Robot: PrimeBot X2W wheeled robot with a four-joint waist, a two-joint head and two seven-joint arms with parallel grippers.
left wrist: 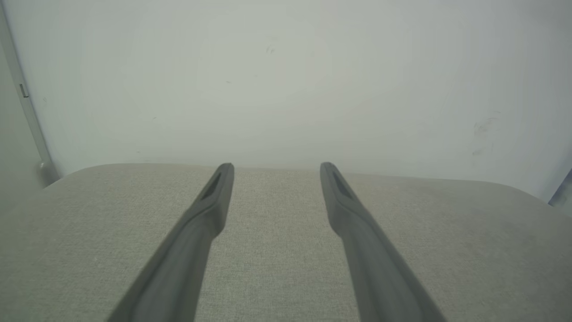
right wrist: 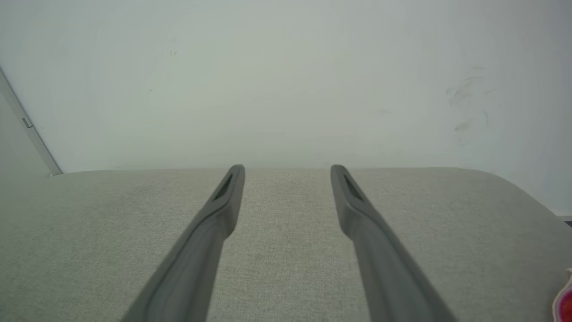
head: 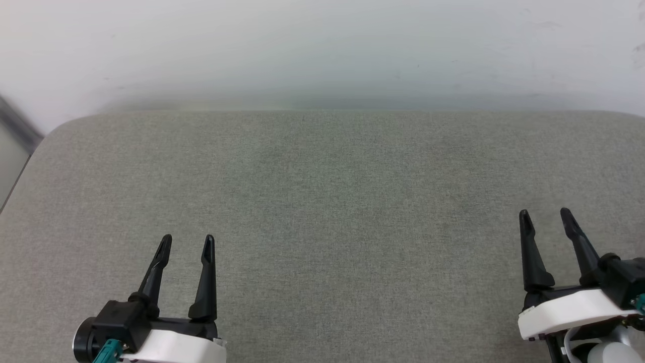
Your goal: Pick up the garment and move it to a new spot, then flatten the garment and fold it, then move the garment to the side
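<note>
Empty, wide-spread left gripper [head: 188, 240], right gripper [head: 544, 212] — grey fabric surface [head: 322, 201], white wall [head: 322, 50] behind.

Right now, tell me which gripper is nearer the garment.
Right. The right gripper has a red-and-white edge of the garment just off to its right in its wrist view. The left gripper sits across the grey surface, farther away.

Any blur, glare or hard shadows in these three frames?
Head view: soft, even light with no glare; the far edge of the grey fabric surface smears into the wall. Left wrist view: the left gripper fingers soften toward the lens. Right wrist view: the same on the right gripper, and the corners dim slightly.
</note>
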